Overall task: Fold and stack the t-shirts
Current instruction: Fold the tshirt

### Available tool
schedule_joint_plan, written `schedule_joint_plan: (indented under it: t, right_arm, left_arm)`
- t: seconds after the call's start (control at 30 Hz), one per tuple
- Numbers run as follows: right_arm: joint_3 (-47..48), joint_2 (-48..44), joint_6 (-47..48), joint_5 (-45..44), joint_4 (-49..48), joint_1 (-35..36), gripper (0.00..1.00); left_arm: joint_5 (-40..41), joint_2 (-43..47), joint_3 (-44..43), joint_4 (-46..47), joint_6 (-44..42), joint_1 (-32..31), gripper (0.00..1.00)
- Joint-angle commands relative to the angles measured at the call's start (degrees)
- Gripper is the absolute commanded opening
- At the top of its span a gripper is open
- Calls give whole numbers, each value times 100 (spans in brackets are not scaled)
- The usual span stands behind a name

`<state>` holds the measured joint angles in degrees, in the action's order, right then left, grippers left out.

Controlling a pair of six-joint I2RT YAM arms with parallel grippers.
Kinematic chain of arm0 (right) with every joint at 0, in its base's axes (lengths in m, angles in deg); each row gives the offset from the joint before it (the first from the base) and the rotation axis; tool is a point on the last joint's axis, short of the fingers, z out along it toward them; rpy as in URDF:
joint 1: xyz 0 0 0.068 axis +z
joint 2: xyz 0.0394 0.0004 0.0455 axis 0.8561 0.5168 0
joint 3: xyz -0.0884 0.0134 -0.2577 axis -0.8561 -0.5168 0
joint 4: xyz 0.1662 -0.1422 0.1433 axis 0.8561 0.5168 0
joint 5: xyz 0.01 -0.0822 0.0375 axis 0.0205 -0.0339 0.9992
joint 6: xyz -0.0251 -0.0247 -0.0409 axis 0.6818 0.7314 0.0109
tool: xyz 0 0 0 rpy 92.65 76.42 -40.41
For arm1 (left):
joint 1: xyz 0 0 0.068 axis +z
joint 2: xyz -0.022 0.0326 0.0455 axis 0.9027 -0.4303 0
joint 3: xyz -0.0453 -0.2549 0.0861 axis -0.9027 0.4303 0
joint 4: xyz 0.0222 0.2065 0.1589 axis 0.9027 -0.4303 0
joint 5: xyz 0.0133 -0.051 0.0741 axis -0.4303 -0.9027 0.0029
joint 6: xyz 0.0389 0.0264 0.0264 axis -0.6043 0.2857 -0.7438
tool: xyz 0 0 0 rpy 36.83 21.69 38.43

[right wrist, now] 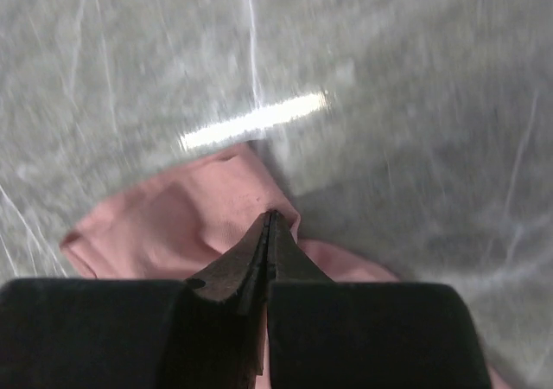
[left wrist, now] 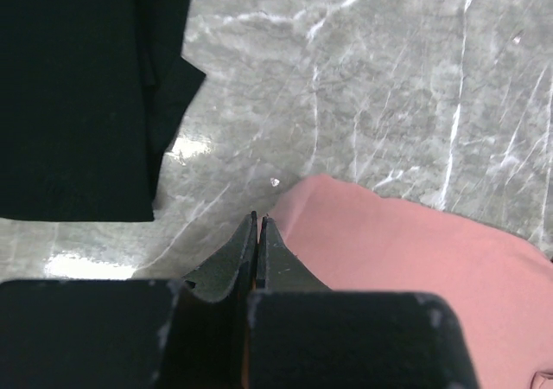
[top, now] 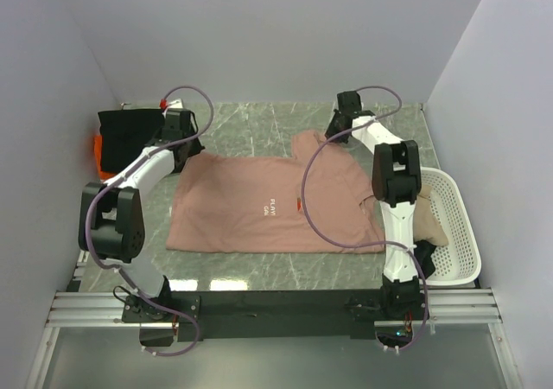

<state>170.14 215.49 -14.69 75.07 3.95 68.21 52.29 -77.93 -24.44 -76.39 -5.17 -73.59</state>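
Right jaws pinch a pucker at the pink tee's point(top: 225, 207) far edge; left jaws sit clenched on its far-left corner above the tabletop point(top: 259, 121).

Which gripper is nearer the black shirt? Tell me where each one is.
Left. The left gripper is beside the black shirt, at a corner of the pink shirt; the right gripper is farther off, at its sleeve.

Fingers point(left wrist: 278, 264) pressed together, tips gripping the rounded edge of the pink t-shirt point(left wrist: 406, 264); black t-shirt point(left wrist: 78, 86) flat at upper left, apart from it; grey marble desk point(left wrist: 389, 86) between them.
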Motion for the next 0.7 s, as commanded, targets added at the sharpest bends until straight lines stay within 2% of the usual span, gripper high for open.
schedule_joint_plan:
  t: [0.0, 0.1, 0.4, 0.57, 0.67]
  right_arm:
    - [-766, -719, 99, 201, -990, -27, 0]
    - [-1459, -1158, 82, 245, -1527, -27, 0]
    - [-2479, -2178, 90, 272, -2398, -27, 0]
    - [-2876, -2567, 152, 281, -2566, -18, 0]
    - [-2737, -2532, 248, 132, -2287, -27, 0]
  left_arm:
    - [274, 433, 98, 340, 33, 20, 1]
    - [423, 521, 177, 410, 42, 20, 1]
    - [582, 573, 318, 445, 42, 20, 1]
    - [600, 714, 511, 515, 86, 20, 1]
    - [582, 688, 565, 524, 78, 20, 1]
